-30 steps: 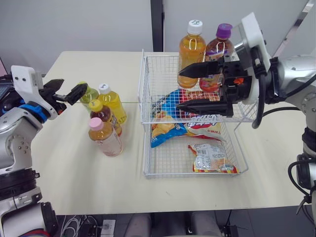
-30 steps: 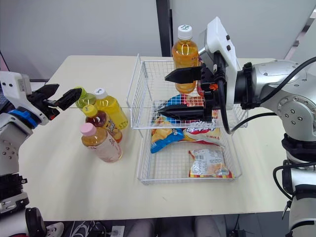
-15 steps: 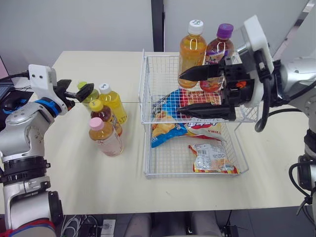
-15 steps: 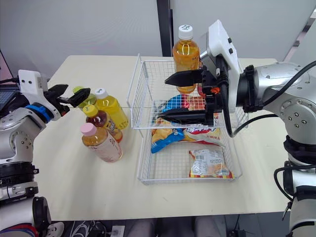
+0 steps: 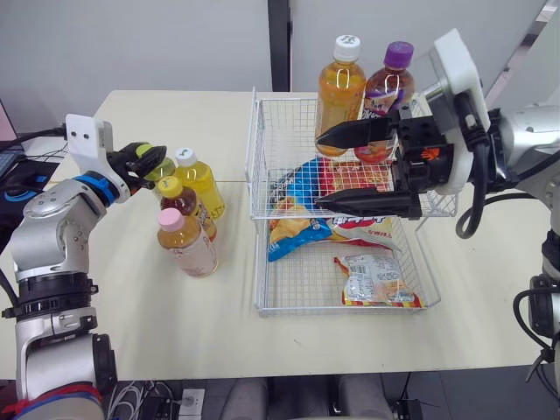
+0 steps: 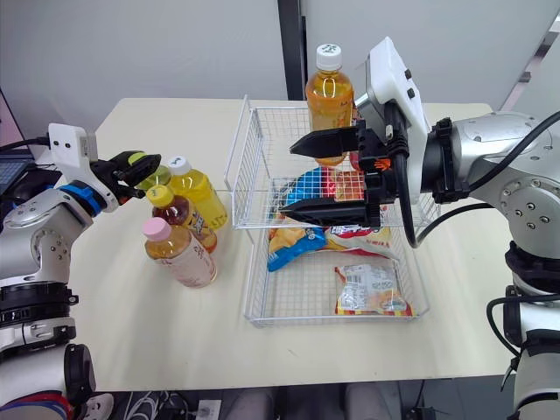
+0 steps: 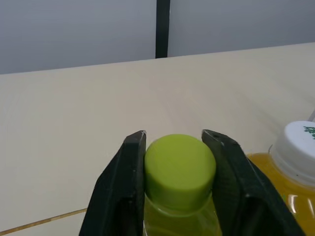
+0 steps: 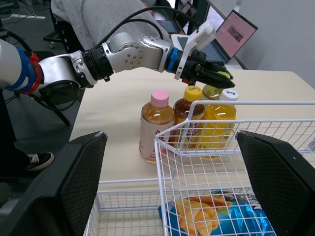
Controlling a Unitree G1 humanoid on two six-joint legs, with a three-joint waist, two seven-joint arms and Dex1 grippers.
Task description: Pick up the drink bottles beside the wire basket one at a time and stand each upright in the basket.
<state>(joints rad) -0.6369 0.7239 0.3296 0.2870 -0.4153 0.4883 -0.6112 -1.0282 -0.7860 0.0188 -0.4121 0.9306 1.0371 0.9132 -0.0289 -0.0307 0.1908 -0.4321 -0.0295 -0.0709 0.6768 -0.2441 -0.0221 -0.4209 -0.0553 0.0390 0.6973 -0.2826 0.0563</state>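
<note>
Where the table (image 5: 175, 324) comes closest, the near end of the wire basket (image 5: 350, 310) holds a silver snack bag (image 5: 374, 280) lying flat. Behind it lie a red-and-white snack bag (image 5: 293, 234) and a blue bag (image 5: 302, 185), partly under the basket's raised far section.

To the left of the basket, four bottles stand upright on the table in a tight group. The pink-capped bottle (image 5: 185, 245) is nearest. The yellow-capped bottle (image 5: 184, 203) stands just behind it, touching or nearly so. The white-capped bottle (image 5: 203, 185) comes next, closest of the four to the basket wall. The green-capped bottle (image 7: 180, 164) stands farthest back and farthest left.

The left gripper (image 5: 149, 157) reaches in from the left at cap height. Its two fingers pinch the green cap, one on each side (the wrist view shows both pressed against it), and the bottle stands on the table.

The right gripper (image 5: 318, 171) hangs above the middle of the basket, pointing left. Its jaws are spread wide, one finger above the other, and hold nothing.

At the far end of the basket two bottles stand upright side by side, an orange bottle (image 5: 339, 87) with a white cap and a purple-capped bottle (image 5: 385, 87) to its right.
</note>
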